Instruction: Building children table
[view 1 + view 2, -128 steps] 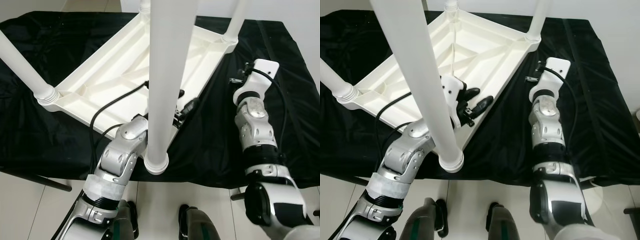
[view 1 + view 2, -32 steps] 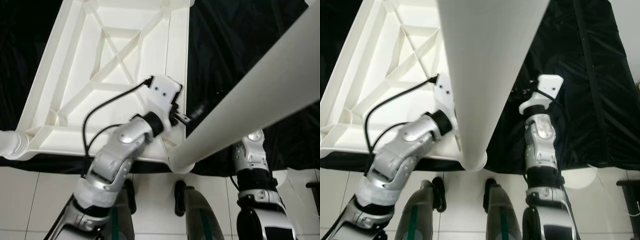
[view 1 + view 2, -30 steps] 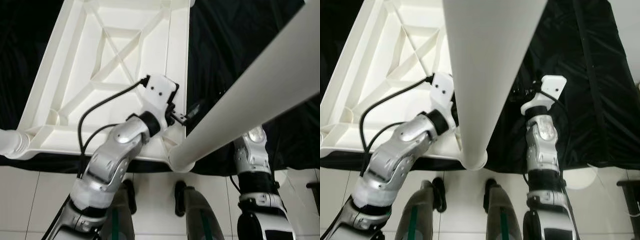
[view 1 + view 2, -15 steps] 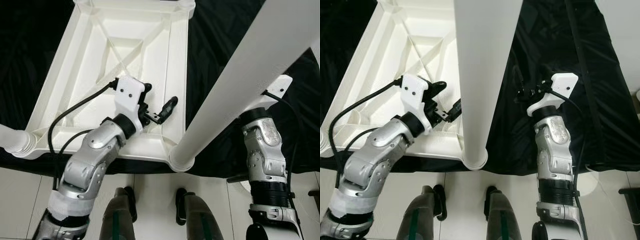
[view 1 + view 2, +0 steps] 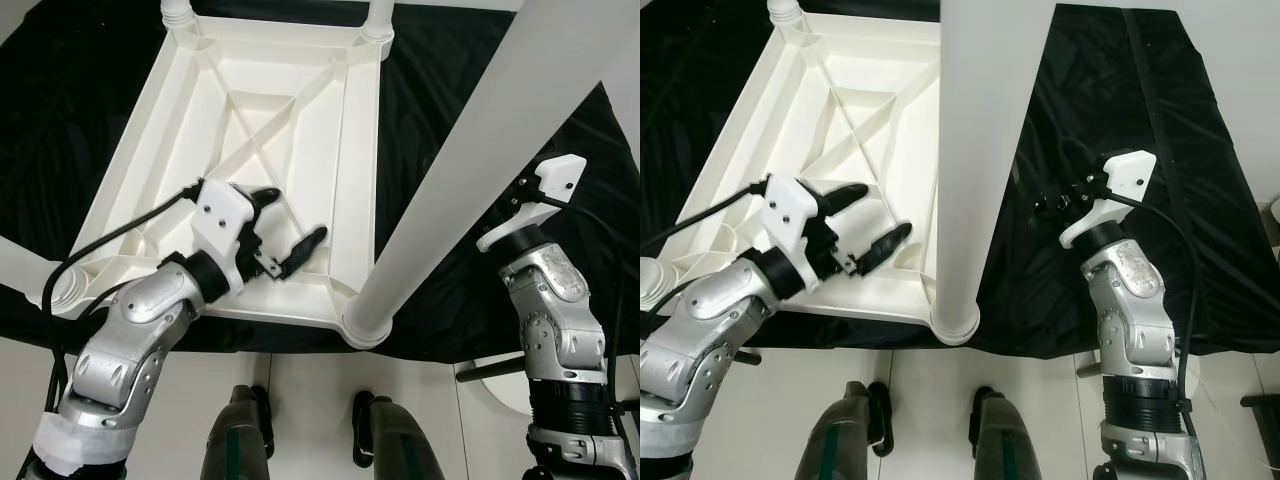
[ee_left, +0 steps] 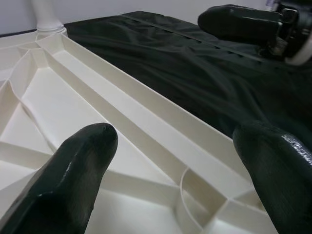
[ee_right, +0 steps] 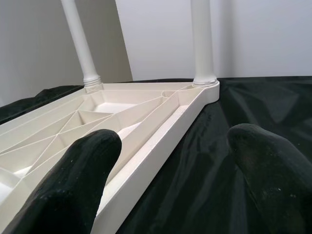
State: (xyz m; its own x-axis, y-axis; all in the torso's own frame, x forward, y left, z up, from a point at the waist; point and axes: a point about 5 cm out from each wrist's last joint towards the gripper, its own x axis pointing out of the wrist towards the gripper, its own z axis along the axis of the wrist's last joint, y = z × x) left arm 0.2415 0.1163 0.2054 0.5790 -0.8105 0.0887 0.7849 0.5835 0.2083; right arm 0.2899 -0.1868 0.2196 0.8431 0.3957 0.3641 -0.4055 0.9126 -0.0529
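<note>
The white plastic children's table (image 5: pixel 290 120) lies upside down on a black cloth (image 5: pixel 1120 110) spread over a work surface, its ribbed underside facing up. Legs stand in all 4 corner sockets: the near-right leg (image 5: pixel 480 170) rises steeply toward the head camera, the near-left leg (image 5: pixel 25 265) juts out at the left edge, and the 2 far legs (image 7: pixel 202 41) stand upright at the far corners, seen clearly in the right wrist view. So the fitting looks essentially done — what seems left is checking that each leg is seated firmly and then turning the table onto its feet. The left gripper (image 5: pixel 282 222) hovers over the near part of the underside, its 2 black fingers (image 6: pixel 73 180) spread wide and holding nothing, just above the ribs beside the near-right socket. The right gripper (image 5: pixel 1055 200) hangs above the cloth to the right of the table — its fingers are also parted and empty, pointing toward the table's long edge
</note>
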